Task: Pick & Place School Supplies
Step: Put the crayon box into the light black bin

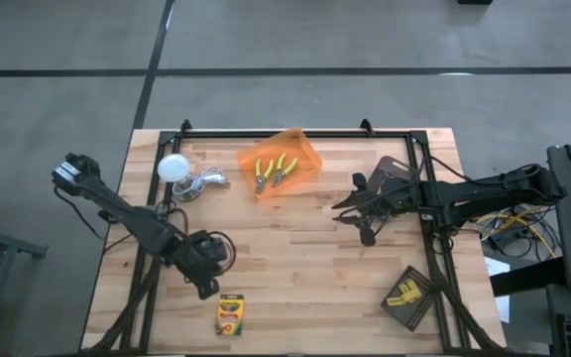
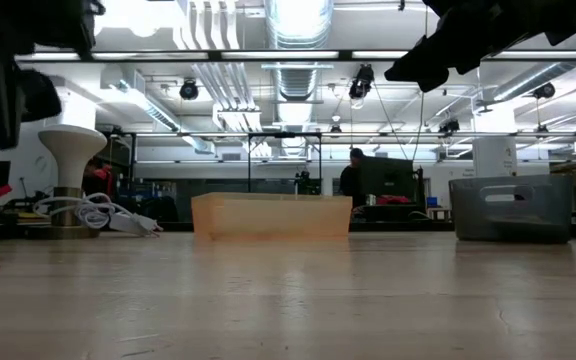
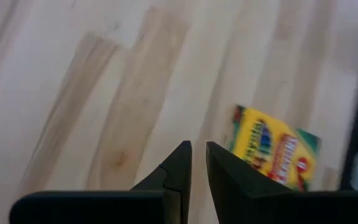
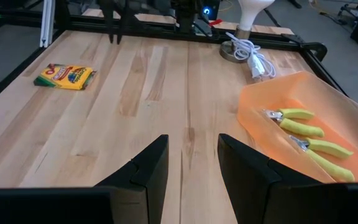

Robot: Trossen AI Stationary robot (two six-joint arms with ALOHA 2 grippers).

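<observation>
My left gripper (image 1: 206, 286) hangs over the near left part of the table (image 1: 295, 288), its jaws drawn to a narrow slit with nothing between them, and the crayon box (image 1: 230, 314) lies flat just beside it, toward the near edge. From my left wrist the same box (image 3: 277, 154) sits off to one side of my fingertips (image 3: 183, 152), not under them, so I judge the step in hand is lining up on it. To do this well I should spread these jaws wider than the box first, then shift across until it lies centred between them, turn my wrist so the fingers close across its short width, and only then come down. A flat box gives little edge to catch, so I must go low and square. My right gripper (image 1: 363, 210) waits near the orange bin (image 1: 295, 149), jaws partly apart and empty; both pliers (image 4: 303, 134) already lie in that bin.
</observation>
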